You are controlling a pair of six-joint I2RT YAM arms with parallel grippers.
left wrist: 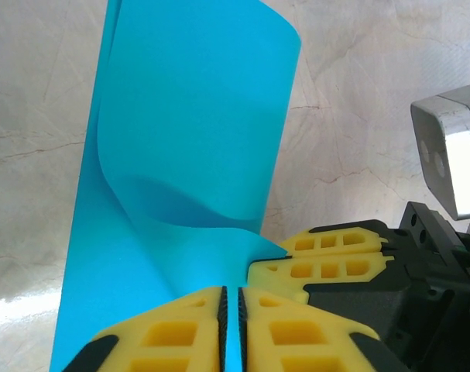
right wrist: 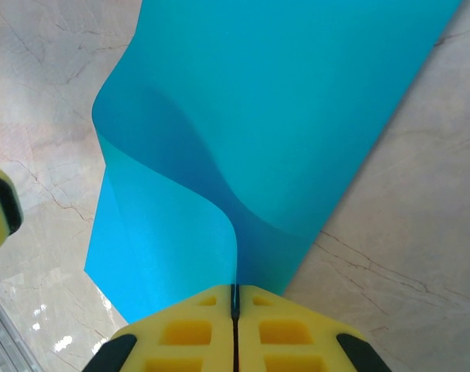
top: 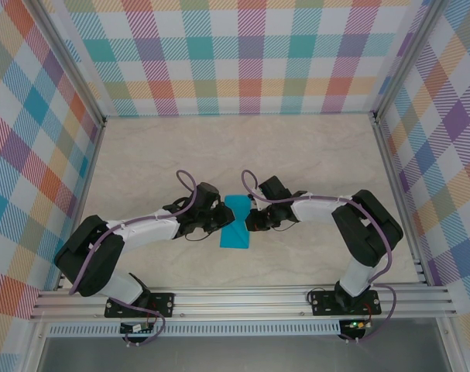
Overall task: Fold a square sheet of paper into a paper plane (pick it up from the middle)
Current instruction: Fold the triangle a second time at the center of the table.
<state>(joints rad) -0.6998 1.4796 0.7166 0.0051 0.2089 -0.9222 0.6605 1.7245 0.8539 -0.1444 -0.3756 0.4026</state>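
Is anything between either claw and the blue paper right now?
Nothing visible. The left claw is still closing and the right claw is pinched shut on the square sheet of paper, from opposite sides.

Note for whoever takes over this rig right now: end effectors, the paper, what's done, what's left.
Left end effector: closing on the square sheet of paper, still slightly open.
Right end effector: shut on it from the opposite side.
Paper: at the middle of the table, bent over itself in a loose curl.
Done: first fold started, no crease visible.
Left: flatten it, then all plane folds.
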